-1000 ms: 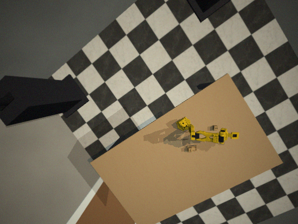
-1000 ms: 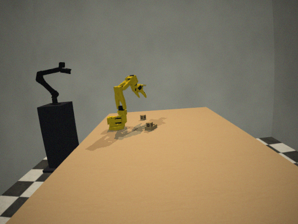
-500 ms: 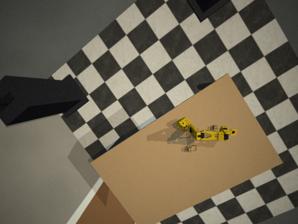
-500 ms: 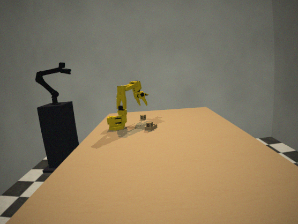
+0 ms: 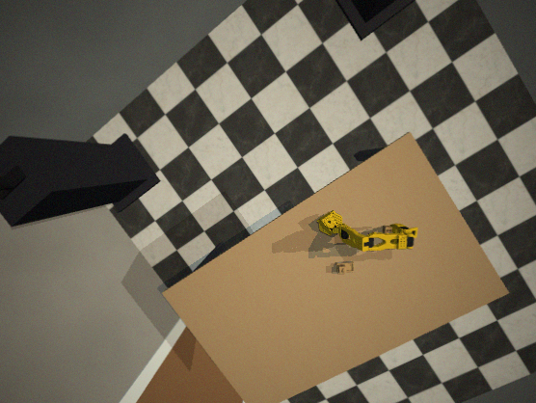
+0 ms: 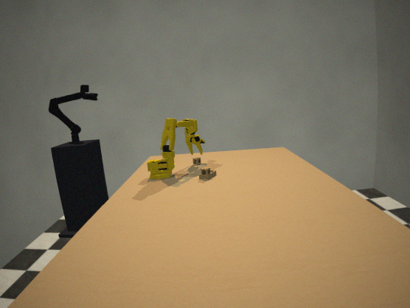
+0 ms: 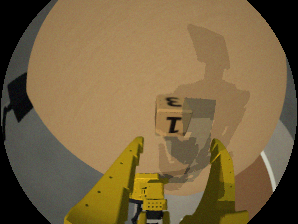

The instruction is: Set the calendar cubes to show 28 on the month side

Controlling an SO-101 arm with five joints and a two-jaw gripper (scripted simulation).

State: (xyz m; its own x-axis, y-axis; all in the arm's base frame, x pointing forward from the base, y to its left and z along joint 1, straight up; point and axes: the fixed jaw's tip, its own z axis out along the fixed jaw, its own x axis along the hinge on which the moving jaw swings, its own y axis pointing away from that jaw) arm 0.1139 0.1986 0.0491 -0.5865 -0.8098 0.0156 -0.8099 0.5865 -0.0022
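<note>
A small wooden tray (image 6: 207, 175) lies flat on the table and holds one digit cube; it also shows in the top view (image 5: 342, 267). A second digit cube (image 6: 196, 161) stands alone on the table behind the tray. In the wrist view this loose cube (image 7: 174, 117) lies just beyond my fingertips, with dark digits on its faces. My yellow gripper (image 6: 195, 147) hangs a little above the loose cube, fingers pointing down. The fingers are partly open with nothing between them. In the top view the gripper (image 5: 391, 231) covers most of the cube.
The arm's yellow base (image 6: 161, 169) stands on the table to the left of the cubes. A black pedestal with a black camera arm (image 6: 79, 180) stands off the table's left side. The table edge behind the base is close.
</note>
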